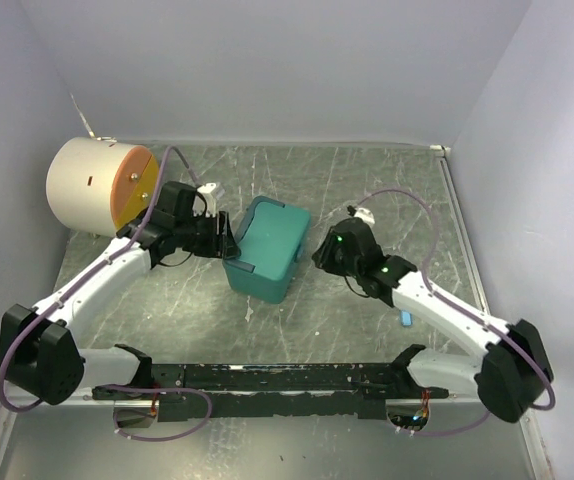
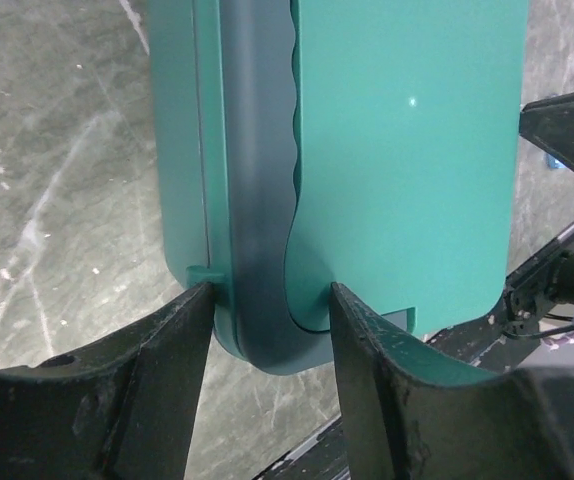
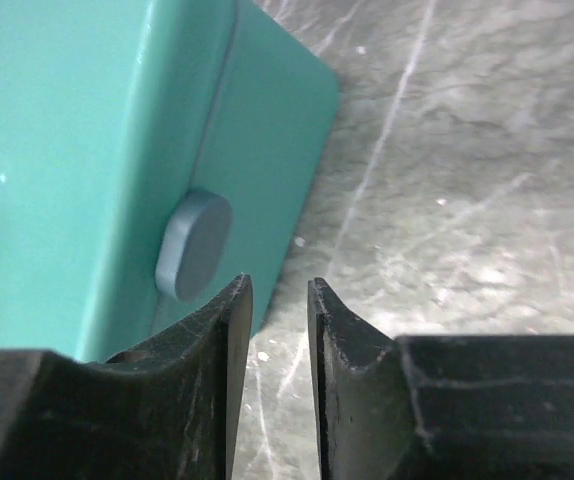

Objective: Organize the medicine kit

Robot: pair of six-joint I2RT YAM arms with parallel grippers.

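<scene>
The medicine kit (image 1: 267, 248), a teal box with its lid down, stands in the middle of the table. My left gripper (image 1: 229, 243) is at its left end. In the left wrist view its jaws (image 2: 267, 290) stand apart on either side of the grey handle folded along the lid's edge, the tips just meeting the box's rounded end (image 2: 417, 150). My right gripper (image 1: 319, 252) is off the kit's right side. In the right wrist view it (image 3: 279, 285) shows a narrow empty gap, beside the teal wall (image 3: 57, 150) and its grey oval button (image 3: 195, 243).
A big cream cylinder with an orange face (image 1: 97, 187) lies at the back left, close behind the left arm. A small blue item (image 1: 405, 318) lies by the right forearm. Side walls close in the grey marbled table (image 1: 387, 190); a black rail (image 1: 287, 378) runs along the near edge.
</scene>
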